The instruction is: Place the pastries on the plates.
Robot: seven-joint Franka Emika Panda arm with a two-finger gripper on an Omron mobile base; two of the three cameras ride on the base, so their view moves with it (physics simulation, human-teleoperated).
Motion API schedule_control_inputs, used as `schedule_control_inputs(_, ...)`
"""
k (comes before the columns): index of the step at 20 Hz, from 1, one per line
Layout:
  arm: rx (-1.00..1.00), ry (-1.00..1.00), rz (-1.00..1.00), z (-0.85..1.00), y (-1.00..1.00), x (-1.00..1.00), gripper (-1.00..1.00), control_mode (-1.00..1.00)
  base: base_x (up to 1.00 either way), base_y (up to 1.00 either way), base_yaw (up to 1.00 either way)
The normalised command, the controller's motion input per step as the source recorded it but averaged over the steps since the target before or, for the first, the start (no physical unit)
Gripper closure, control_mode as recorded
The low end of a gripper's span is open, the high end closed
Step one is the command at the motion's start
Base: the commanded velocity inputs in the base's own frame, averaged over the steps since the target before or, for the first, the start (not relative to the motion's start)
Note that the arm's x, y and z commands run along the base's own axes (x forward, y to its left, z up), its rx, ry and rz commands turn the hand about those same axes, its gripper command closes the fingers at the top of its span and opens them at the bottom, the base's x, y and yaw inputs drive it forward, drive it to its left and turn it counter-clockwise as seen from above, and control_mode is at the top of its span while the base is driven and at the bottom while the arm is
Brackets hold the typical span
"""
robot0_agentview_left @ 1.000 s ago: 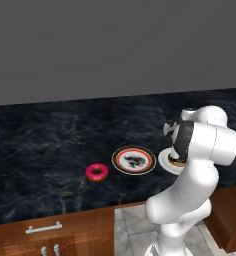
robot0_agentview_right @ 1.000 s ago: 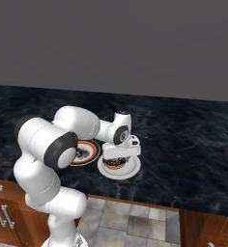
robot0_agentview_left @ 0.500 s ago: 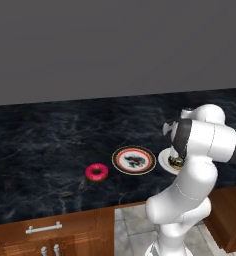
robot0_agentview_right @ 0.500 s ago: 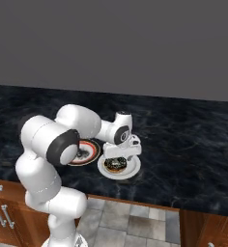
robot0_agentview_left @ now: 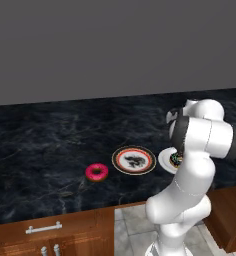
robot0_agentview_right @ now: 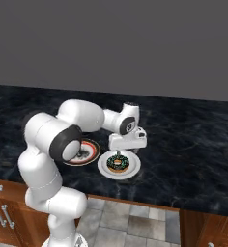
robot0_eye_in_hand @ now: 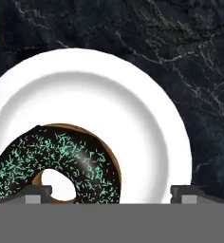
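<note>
The chocolate donut [robot0_eye_in_hand: 57,163] is lying flat on the white plate [robot0_eye_in_hand: 133,109], toward the lower left of the hand view, with white rim showing above and to its right. In the right base view the gripper [robot0_agentview_right: 127,148] is being held just above that donut [robot0_agentview_right: 118,163], its jaws standing wide with nothing between them, so this pastry is judged to be delivered.

The coming move is judged to turn on the pink donut [robot0_agentview_left: 96,172], which is lying flat on the dark counter [robot0_agentview_left: 40,145] at the lower left of the left base view. The patterned plate [robot0_agentview_left: 134,160] is sitting between it and the white plate [robot0_agentview_left: 166,159]. Being a ring, the pink donut is offering no long axis and no heading; any approach from above is judged equally workable.
</note>
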Motion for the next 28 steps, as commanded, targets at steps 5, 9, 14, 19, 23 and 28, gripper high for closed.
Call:
schedule_control_inputs(5,0.0,0.0,0.0,0.39,0.34,-0.13,-1.0,-1.0,0.0,0.0,0.0)
schedule_control_inputs(9,0.0,-0.01,0.0,0.44,0.83,-0.27,-1.0,-1.0,0.0,0.0,0.0)
schedule_control_inputs(14,0.0,-0.02,-0.05,0.23,1.0,-0.43,-1.0,-1.0,0.0,0.0,0.0)
schedule_control_inputs(19,0.0,-0.04,-0.1,0.24,1.0,-0.21,-1.0,-1.0,0.0,0.0,0.0)
schedule_control_inputs(23,-0.01,-0.01,-0.1,0.1,1.0,-0.09,-1.0,-1.0,0.0,0.0,0.0)
schedule_control_inputs(28,-0.03,0.0,-0.07,0.0,0.8,0.0,-1.0,-1.0,0.0,0.0,0.0)
